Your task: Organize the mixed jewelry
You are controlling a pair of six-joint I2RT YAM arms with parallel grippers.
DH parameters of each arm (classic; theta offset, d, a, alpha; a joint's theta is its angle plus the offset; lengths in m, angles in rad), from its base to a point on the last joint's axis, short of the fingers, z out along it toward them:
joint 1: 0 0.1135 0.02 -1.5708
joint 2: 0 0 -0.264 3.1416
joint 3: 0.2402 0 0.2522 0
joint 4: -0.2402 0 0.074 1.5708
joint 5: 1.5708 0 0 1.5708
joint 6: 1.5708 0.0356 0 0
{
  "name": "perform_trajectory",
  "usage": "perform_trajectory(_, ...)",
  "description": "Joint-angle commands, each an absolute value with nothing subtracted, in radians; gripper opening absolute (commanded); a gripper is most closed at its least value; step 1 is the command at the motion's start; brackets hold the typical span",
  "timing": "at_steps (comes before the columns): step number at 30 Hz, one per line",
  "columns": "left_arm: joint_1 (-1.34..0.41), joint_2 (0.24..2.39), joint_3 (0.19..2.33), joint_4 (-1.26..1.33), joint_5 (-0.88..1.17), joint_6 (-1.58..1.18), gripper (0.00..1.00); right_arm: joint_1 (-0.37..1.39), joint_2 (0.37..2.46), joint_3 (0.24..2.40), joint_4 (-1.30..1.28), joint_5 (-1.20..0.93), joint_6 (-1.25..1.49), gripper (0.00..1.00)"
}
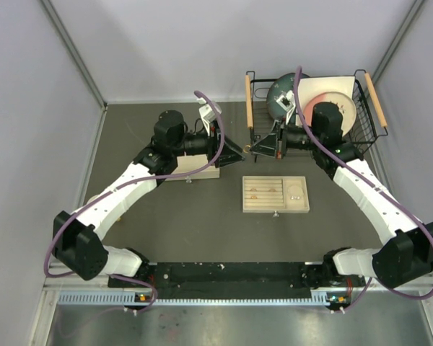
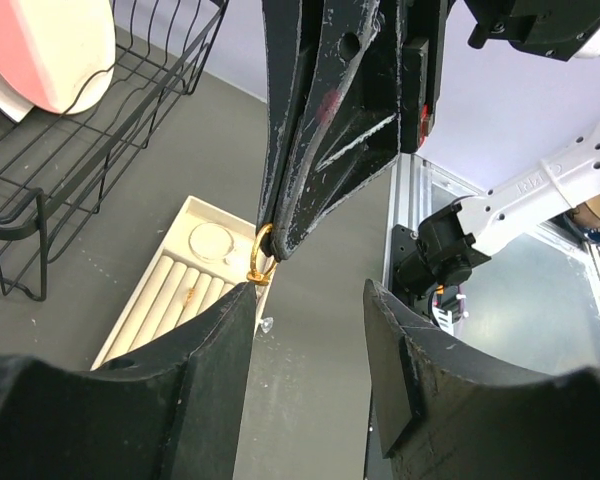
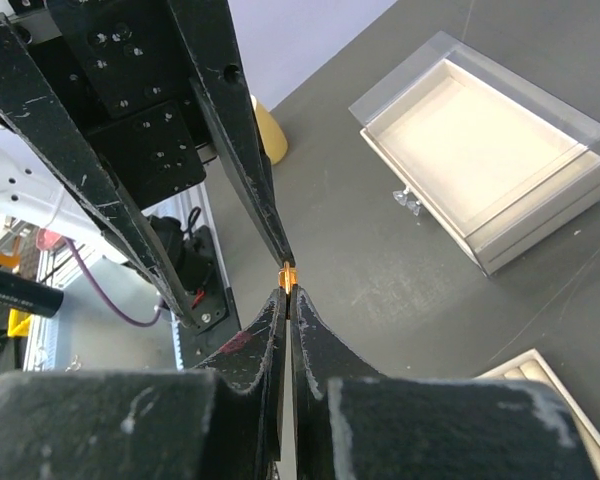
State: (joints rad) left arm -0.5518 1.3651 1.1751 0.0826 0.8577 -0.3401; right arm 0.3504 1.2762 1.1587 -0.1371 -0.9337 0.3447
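Left of the beige jewelry tray (image 1: 297, 205) and a little beyond it, the left hand (image 2: 310, 295) is up off the worktop (image 1: 166, 238), fingers partly open, nothing between them. One fingertip (image 2: 242, 295) sits right at the gold ring (image 2: 263, 256). Touching or a hair apart, I can't call it. The ring itself hangs in the air beyond the tray's far edge, pinched by the right hand (image 3: 288, 292). Its fingers are pressed together on the band, with most of the gold loop showing past the tips.

This looks to me like a hand-over, or a re-grip, before the ring goes to the tray's roll slots. To do it well, I'd bring the left fingers either side of the band, not just one tip against it. Close gently and squarely, and only then let the right hand loosen. A ring this small would likely spring out of an off-centre squeeze, and from up there it would land on the worktop, not in the tray.

Only a small part of the ring is buried between the right hand's tips. In the tray three gold rings lie among the rolls, and a thin hoop (image 2: 191, 241) seems to sit in the round compartment. From overhead the hoop shows as a clear circle. Right of the tray and beyond it, the wire dish rack (image 1: 368, 119) is partly covered by the right arm.
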Motion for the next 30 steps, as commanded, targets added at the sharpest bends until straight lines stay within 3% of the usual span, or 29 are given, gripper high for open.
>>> perform_trajectory(1, -0.546, 1.367, 1.187, 0.156, 0.876, -0.36, 0.53, 0.348, 1.243, 1.173, -0.071, -0.969, 0.367, 0.0)
perform_trajectory(17, -0.54, 1.387, 1.209, 0.164, 0.874, -0.388, 0.51, 0.35, 1.229, 1.152, -0.057, -0.976, 0.379, 0.0)
perform_trajectory(30, -0.54, 1.411, 1.223, 0.201, 0.905, -0.443, 0.42, 0.356, 1.23, 1.143, -0.052, -0.971, 0.379, 0.0)
